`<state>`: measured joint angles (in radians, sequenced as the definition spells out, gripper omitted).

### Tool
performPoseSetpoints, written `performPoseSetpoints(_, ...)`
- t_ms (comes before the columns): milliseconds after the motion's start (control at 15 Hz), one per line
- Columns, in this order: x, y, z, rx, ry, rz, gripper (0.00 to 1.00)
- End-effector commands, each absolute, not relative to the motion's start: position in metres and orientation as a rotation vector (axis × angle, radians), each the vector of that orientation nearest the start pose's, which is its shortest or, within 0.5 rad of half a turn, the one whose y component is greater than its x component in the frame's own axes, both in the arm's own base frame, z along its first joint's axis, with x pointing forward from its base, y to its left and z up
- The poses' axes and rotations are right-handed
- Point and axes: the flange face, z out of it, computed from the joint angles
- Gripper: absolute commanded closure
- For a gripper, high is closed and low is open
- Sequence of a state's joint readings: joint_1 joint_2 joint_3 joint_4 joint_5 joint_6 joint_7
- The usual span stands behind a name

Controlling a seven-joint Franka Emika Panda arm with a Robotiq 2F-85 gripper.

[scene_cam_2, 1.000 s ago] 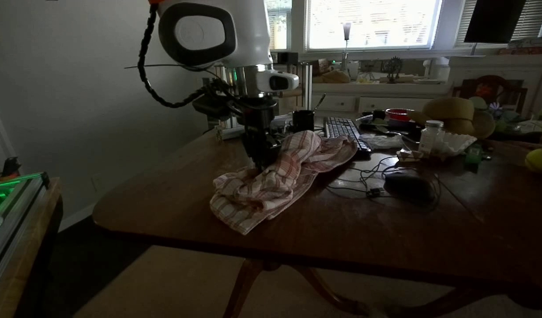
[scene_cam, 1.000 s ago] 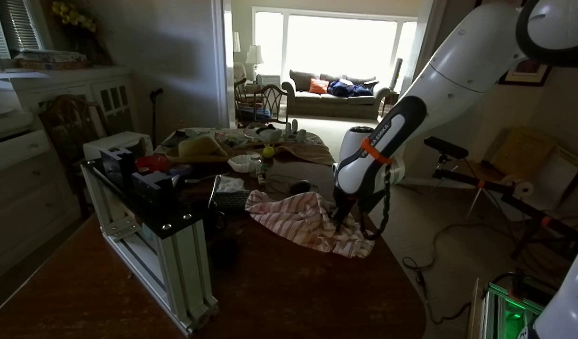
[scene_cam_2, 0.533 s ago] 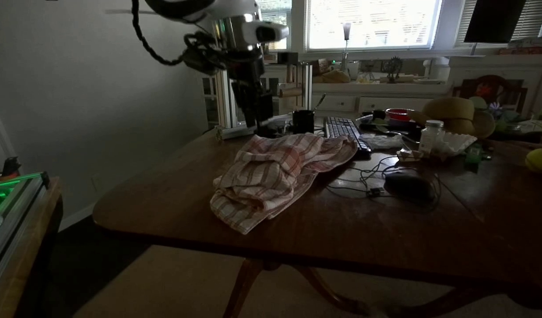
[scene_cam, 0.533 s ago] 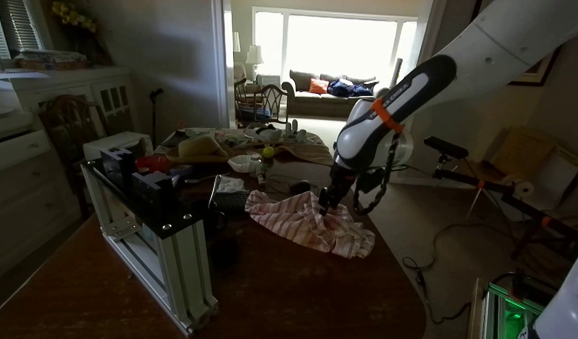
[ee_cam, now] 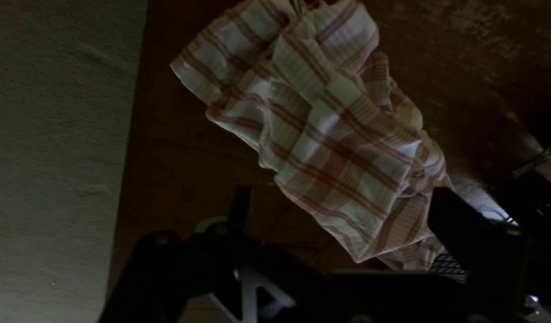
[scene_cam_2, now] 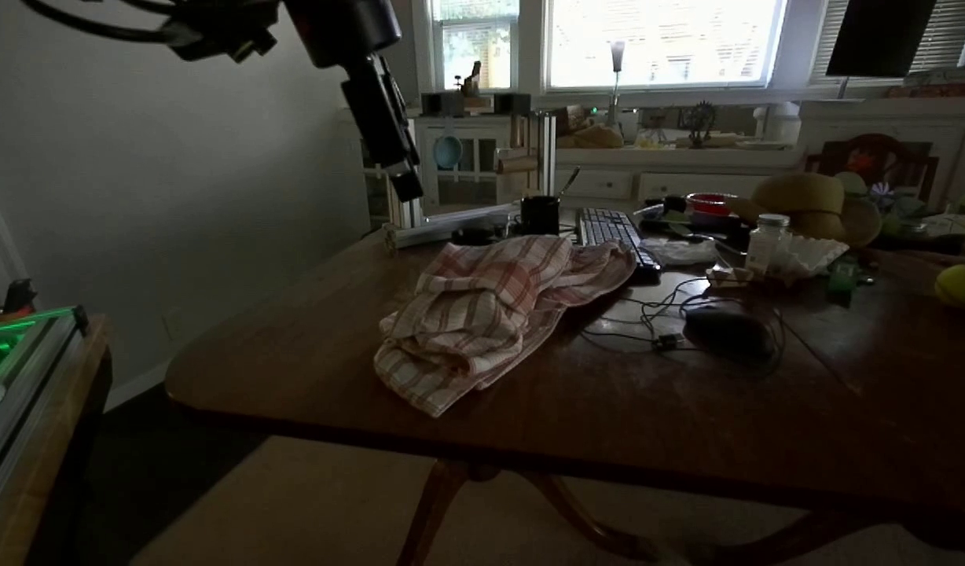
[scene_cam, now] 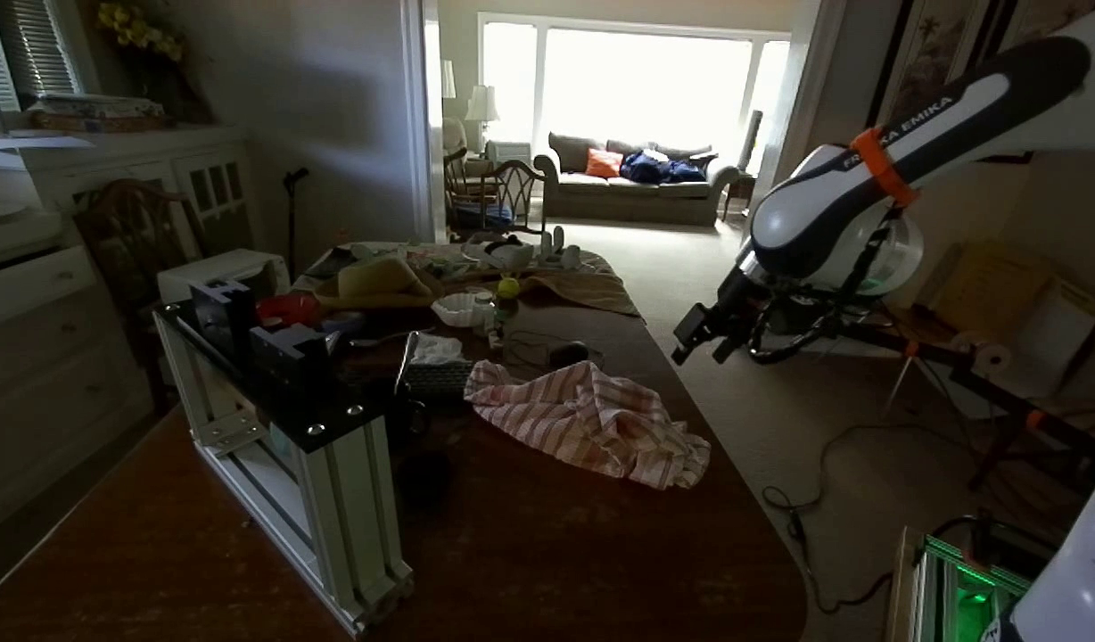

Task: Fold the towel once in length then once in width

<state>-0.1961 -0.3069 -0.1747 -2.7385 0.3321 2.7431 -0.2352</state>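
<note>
The towel, a white cloth with red and tan checks, lies crumpled and partly overlapped on the wooden table in both exterior views. Its loose folds bunch up toward one end. From above, in the wrist view, the towel stretches diagonally, with a pointed corner near the jaws. My gripper hangs tilted in the air, off to the side of the towel and apart from it. The wrist view shows the gripper with its fingers spread wide and nothing gripped. How many layers the towel has cannot be told.
A keyboard touches or adjoins the towel's far end. Near it are a black mug, a mouse with cables and a glass jar. A metal frame stands on the table. The table edge runs close beside the towel.
A second ago my gripper was down at the towel, its fingertips in the cloth. It has let go, risen and swung away from the table, opening wide. The released cloth has settled into loose folds.
</note>
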Motion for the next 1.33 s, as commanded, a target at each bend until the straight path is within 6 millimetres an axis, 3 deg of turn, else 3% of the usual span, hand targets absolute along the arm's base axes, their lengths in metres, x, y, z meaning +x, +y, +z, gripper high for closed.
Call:
performPoseSetpoints(0,0.356,-0.189,0.328,-2.787,0.894,-0.507,0.0)
performPoseSetpoints(267,0.336,-0.219,0.311,-2.599,1.154,-0.557,0.0)
performPoseSetpoints(333,0.341,-0.211,0.324,-2.667,1.057,-0.541,0.0)
performPoseSetpoints(533,0.335,-0.221,0.315,-2.611,1.136,-0.545,0.0)
performPoseSetpoints(733,0.34,-0.212,0.317,-2.548,1.076,-0.539,0.0)
performPoseSetpoints(1267,0.329,-0.21,0.248,-2.508,1.051,-0.411,0.0)
